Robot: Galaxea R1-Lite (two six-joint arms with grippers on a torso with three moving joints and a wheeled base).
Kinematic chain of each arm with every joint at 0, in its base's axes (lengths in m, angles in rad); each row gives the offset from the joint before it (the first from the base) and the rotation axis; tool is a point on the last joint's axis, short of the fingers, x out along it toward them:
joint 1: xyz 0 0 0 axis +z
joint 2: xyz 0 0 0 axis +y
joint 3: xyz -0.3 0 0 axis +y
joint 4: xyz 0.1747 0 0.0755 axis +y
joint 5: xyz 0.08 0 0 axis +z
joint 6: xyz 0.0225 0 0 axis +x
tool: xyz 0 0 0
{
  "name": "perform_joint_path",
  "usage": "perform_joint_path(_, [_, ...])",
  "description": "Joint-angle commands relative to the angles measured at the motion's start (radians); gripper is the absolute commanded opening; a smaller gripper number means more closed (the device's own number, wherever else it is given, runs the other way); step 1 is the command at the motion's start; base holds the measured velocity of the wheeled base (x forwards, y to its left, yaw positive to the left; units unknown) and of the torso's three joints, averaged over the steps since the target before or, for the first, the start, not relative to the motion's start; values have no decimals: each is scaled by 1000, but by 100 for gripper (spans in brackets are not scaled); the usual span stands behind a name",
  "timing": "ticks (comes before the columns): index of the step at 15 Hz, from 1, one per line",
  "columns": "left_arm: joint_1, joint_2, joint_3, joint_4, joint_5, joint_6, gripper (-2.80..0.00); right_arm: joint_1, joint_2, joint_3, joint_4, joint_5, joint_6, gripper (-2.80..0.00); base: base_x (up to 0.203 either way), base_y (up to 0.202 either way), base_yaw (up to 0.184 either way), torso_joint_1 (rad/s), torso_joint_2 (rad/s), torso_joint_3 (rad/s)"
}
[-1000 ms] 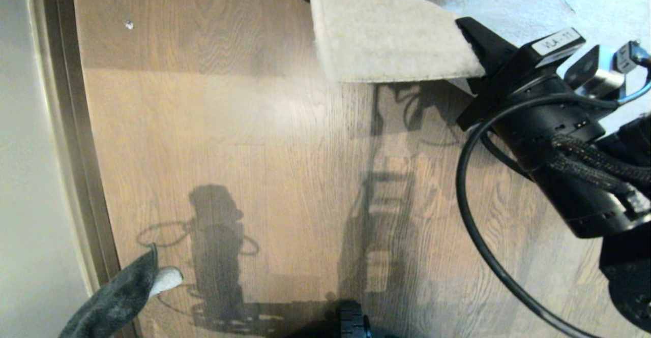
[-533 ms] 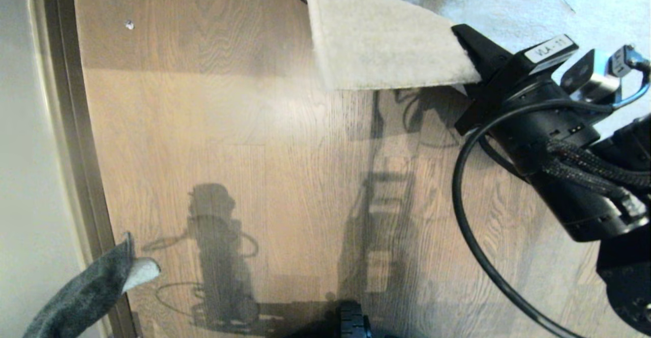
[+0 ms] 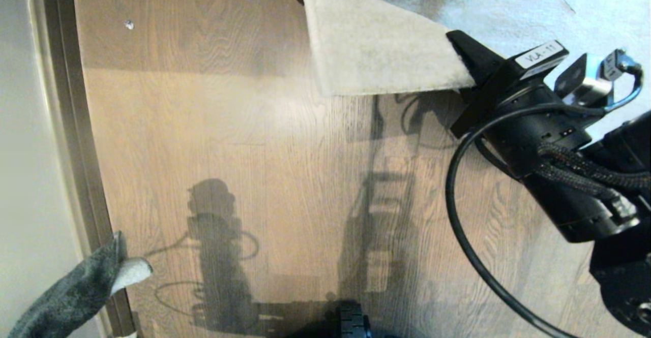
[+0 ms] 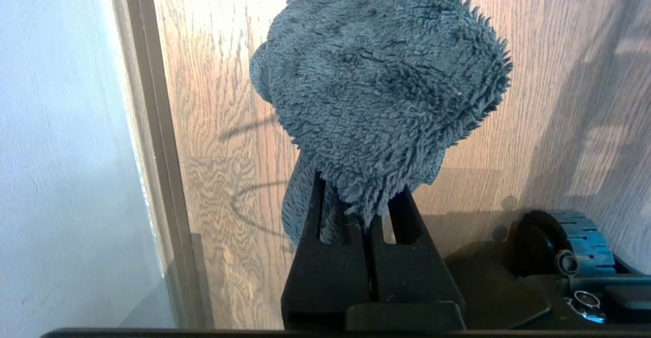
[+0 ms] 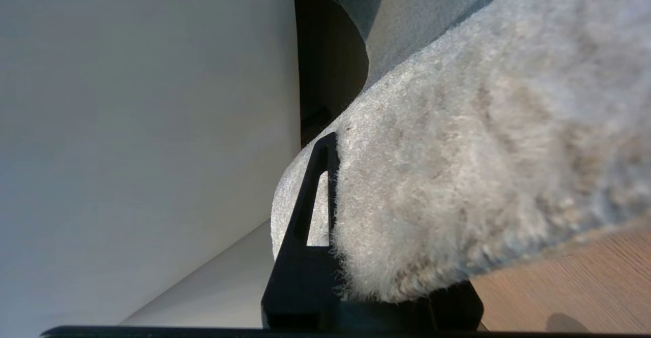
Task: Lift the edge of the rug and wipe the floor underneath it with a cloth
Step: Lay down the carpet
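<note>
One readable label, on the right arm

A small white sticker (image 3: 541, 54) is sitting on the black housing of the right hand (image 3: 460, 61) in the head view, showing "VLA-11" in dark letters. No other text, brand, number or sign is showing legibly.

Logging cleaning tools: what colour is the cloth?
Dark grey and fuzzy, the cloth shows best in the left wrist view.

A dark skirting strip (image 3: 76, 140) runs down the frame's left side, beside a pale wall (image 3: 25, 150).
</note>
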Motion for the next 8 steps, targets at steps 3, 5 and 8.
perform_joint_path(3, [0, -2, 0, -1, 0, 0, -280, -3, -6, 1, -43, -1, 4, -280, 0, 0, 0, 0, 0, 0])
perform_joint_path(5, [0, -2, 0, -1, 0, 0, -280, -4, -4, 1, -43, -1, 4, -280, 0, 0, 0, 0, 0, 0])
perform_joint_path(8, [0, -2, 0, -1, 0, 0, -280, -2, 14, 26, -44, 0, 7, -280, 0, 0, 0, 0, 0, 0])
